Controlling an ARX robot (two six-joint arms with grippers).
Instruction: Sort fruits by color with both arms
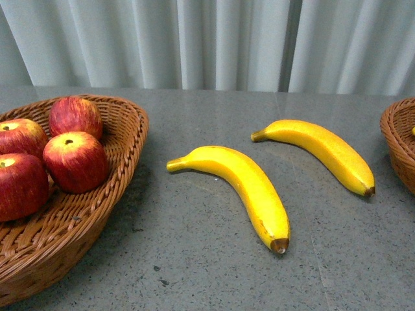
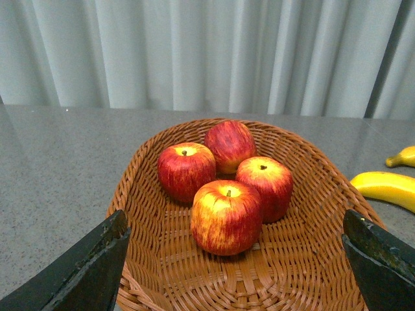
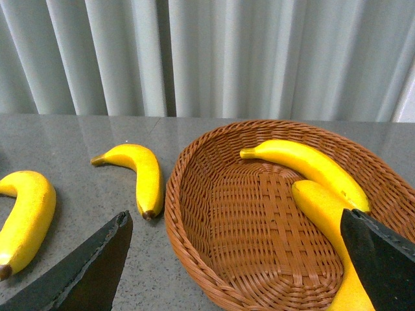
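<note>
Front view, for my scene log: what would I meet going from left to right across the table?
Wicker basket holding red apples → nearer banana → farther banana → second wicker basket, only its rim showing at the picture's edge.

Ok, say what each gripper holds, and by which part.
Nothing is held. The left gripper is open, facing the apples in their basket; the right gripper open, facing the bananas in the other basket.
</note>
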